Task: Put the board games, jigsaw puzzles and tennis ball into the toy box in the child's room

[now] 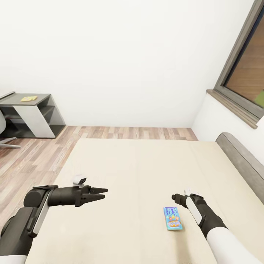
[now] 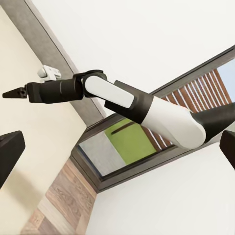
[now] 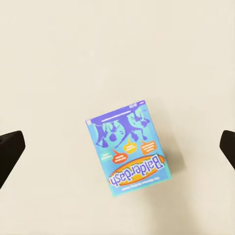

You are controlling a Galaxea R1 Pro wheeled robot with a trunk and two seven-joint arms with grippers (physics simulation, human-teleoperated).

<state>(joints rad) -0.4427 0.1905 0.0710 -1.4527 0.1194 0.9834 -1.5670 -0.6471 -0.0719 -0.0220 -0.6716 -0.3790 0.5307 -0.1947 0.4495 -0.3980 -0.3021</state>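
- Your right end effector [image 1: 176, 197] hangs above the bed [image 1: 139, 172], fingers spread wide, grasping nothing.
- The blue board game [image 3: 129, 148] lies flat on the bed directly beneath it, untouched.
- Your left end effector [image 1: 102, 194] hovers over the bed well apart from the board game, jaws parted and empty.
- A table [image 1: 35, 106] stands beyond the bed's far corner.

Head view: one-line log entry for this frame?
stage: pre-grasp | target: blue board game flat on bed | right gripper open above it | left gripper free
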